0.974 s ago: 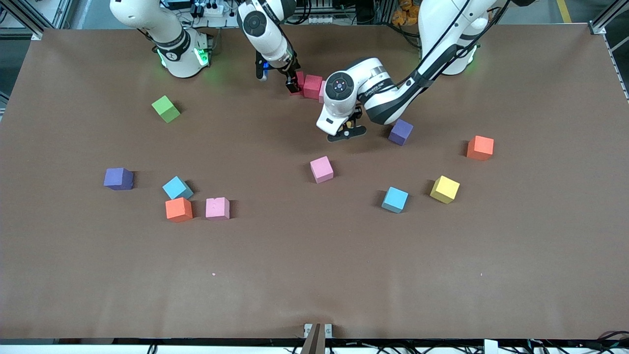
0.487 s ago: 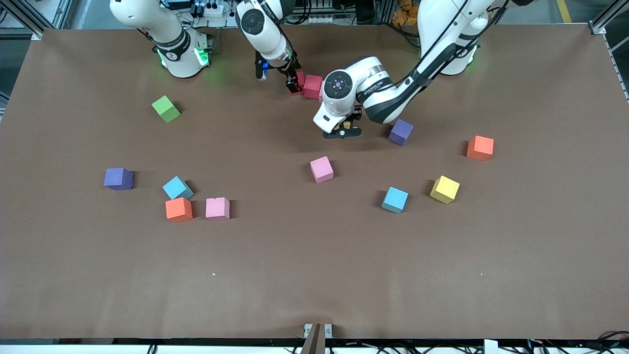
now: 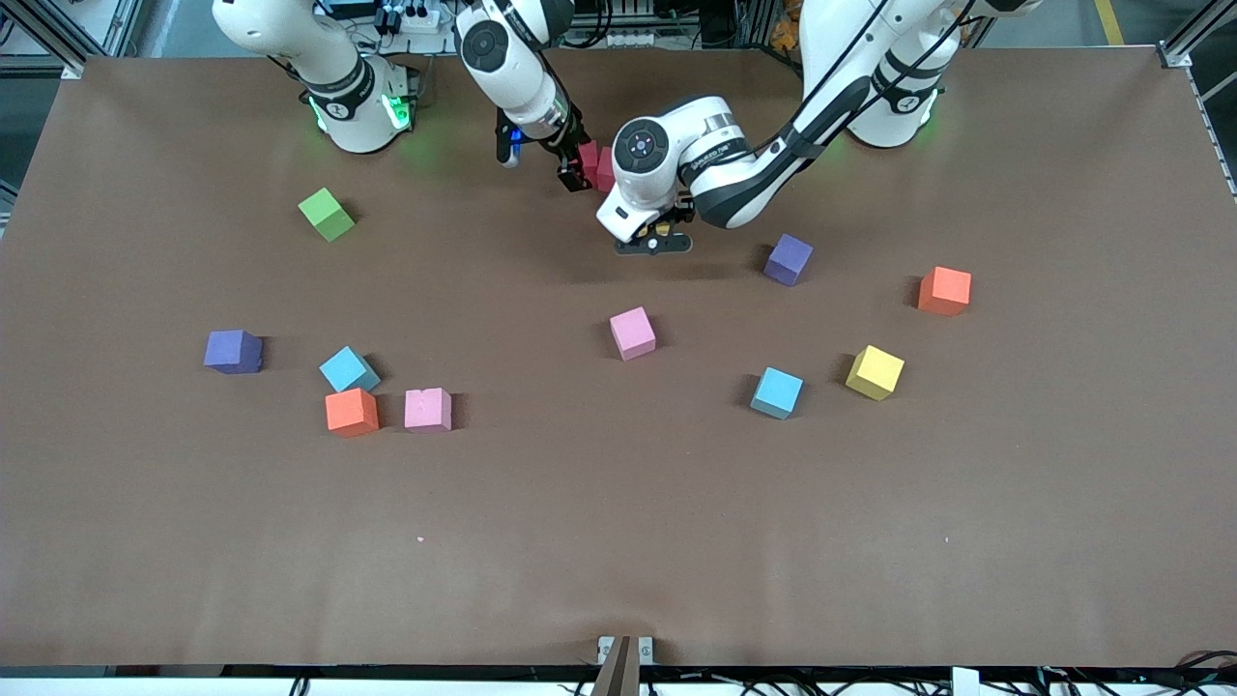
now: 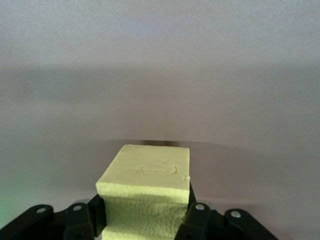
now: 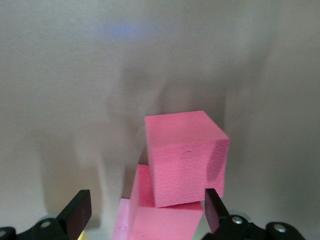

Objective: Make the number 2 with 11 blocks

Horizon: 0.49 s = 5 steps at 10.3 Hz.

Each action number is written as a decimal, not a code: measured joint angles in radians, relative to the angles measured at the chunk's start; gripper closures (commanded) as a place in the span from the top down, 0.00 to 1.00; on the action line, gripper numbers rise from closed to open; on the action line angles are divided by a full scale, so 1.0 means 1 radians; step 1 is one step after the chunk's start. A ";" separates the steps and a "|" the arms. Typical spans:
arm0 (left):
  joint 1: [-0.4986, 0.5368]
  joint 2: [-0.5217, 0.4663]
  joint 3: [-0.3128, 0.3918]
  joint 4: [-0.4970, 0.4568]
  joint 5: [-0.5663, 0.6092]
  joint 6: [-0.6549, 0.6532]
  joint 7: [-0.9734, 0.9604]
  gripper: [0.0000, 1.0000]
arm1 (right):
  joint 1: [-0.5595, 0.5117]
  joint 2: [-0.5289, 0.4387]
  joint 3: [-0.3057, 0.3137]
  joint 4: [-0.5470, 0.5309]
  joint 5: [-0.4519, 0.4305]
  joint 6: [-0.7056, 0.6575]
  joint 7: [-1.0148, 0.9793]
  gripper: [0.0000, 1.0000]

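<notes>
My left gripper [image 3: 655, 235] has carried its clamped pale yellow foam cube [image 4: 146, 192] toward the red foam cubes [image 3: 594, 164]; my right gripper [image 5: 145, 210] hangs open above them.

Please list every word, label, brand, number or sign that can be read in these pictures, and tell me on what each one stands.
No text can be read with certainty.
Left arm: a dark line of lettering on its white forearm, too small and blurred to read.
The blocks, such as the yellow block held by the left gripper, bear no print.
</notes>
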 measured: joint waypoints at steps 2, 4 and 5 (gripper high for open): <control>-0.011 0.015 0.000 0.001 0.000 0.013 -0.004 0.37 | -0.063 -0.015 -0.001 -0.002 -0.091 -0.039 0.000 1.00; -0.020 0.036 0.001 0.001 0.000 0.036 -0.025 0.37 | -0.161 -0.035 -0.004 -0.002 -0.239 -0.125 0.001 1.00; -0.022 0.045 0.002 0.002 0.001 0.045 -0.029 0.37 | -0.233 -0.058 -0.005 0.000 -0.337 -0.193 -0.006 1.00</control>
